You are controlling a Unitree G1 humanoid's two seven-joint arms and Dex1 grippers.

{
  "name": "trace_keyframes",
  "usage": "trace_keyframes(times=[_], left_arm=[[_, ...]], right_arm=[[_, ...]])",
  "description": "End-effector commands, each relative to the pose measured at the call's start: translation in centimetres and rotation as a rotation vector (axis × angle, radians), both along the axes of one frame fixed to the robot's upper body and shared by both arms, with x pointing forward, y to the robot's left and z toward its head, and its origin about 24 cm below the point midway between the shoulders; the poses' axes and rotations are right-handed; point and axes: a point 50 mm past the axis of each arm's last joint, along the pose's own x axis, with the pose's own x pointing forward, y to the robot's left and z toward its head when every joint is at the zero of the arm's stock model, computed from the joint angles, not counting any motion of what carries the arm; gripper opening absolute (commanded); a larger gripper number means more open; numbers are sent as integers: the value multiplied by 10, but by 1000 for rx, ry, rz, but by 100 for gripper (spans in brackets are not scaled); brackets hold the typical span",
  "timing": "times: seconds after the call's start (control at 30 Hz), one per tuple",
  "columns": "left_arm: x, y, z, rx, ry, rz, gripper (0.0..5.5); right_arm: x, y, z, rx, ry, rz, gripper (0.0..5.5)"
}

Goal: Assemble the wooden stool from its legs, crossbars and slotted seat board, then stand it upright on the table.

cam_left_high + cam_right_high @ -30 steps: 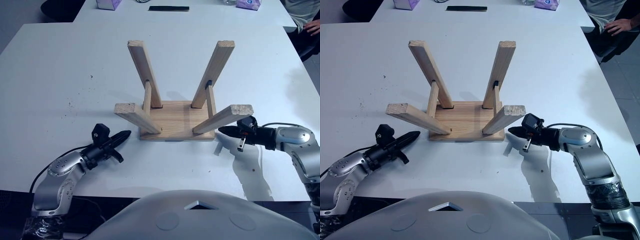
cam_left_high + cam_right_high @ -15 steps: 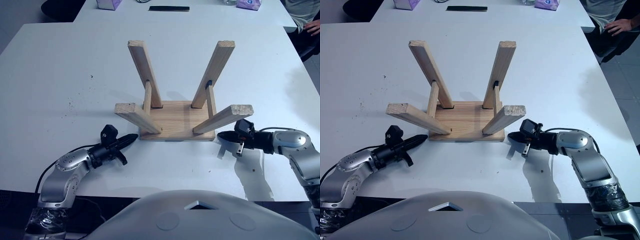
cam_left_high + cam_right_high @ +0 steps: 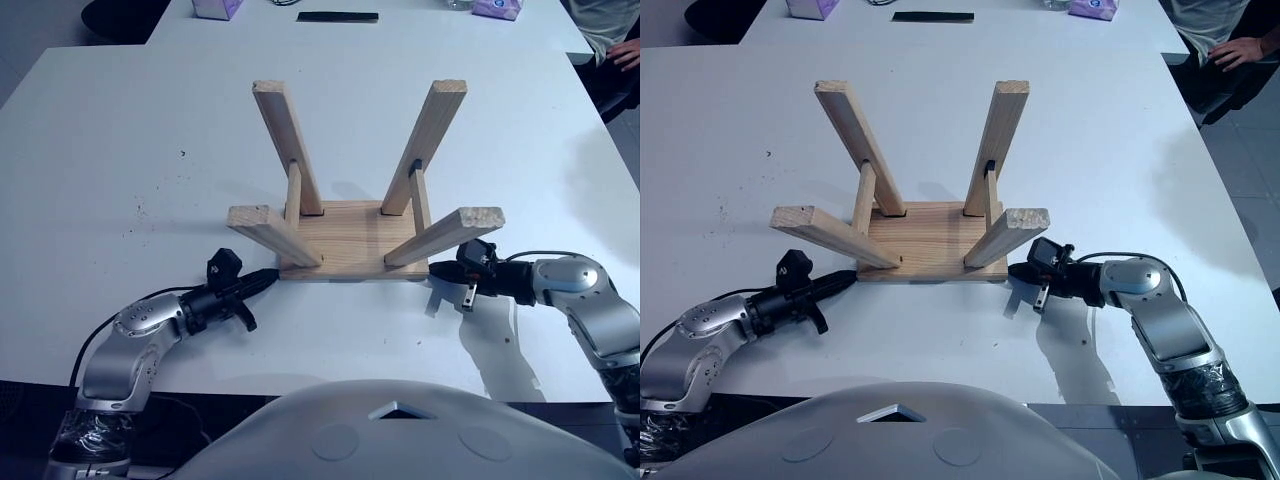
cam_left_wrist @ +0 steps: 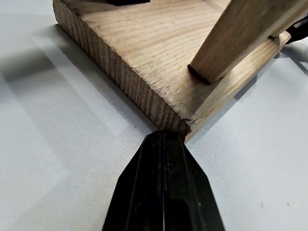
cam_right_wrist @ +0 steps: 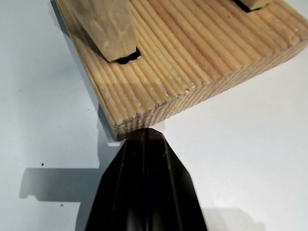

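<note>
The wooden stool (image 3: 352, 235) lies upside down on the white table (image 3: 120, 150), seat board flat, its legs pointing up and outward, with crossbars (image 3: 294, 190) between them. My left gripper (image 3: 270, 275) is shut, its tip touching the seat board's near left corner (image 4: 180, 126). My right gripper (image 3: 436, 270) is shut too, its tip against the board's near right corner (image 5: 120, 130). Neither gripper holds anything.
A black flat bar (image 3: 337, 17) and two pale boxes (image 3: 217, 8) lie at the table's far edge. A person's hand (image 3: 628, 50) rests at the far right, away from the stool. Open tabletop surrounds the stool on all sides.
Both grippers have moved inward along the table to the seat board's near corners. The stool has stayed almost where it was.
</note>
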Motion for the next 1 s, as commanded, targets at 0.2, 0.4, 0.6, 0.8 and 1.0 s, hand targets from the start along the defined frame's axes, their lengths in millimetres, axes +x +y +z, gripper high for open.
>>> trace_keyframes(times=[0.2, 0.4, 0.6, 0.8, 1.0], left_arm=[[-39, -11, 54, -103, -52, -120, 1], [-41, -15, 87, -129, -97, -195, 1], [-27, -16, 93, -155, -150, -175, 1], [-19, -11, 101, -153, -196, -153, 1], [-16, -8, 100, -139, -198, -148, 1]], right_arm=[[-35, 6, 49, 191, 22, 172, 0], [-43, 0, 74, 235, -19, 140, 0], [-35, 1, 79, 247, -46, 137, 0], [-29, -1, 86, 255, -74, 120, 0], [-23, -4, 89, 235, -93, 102, 0]])
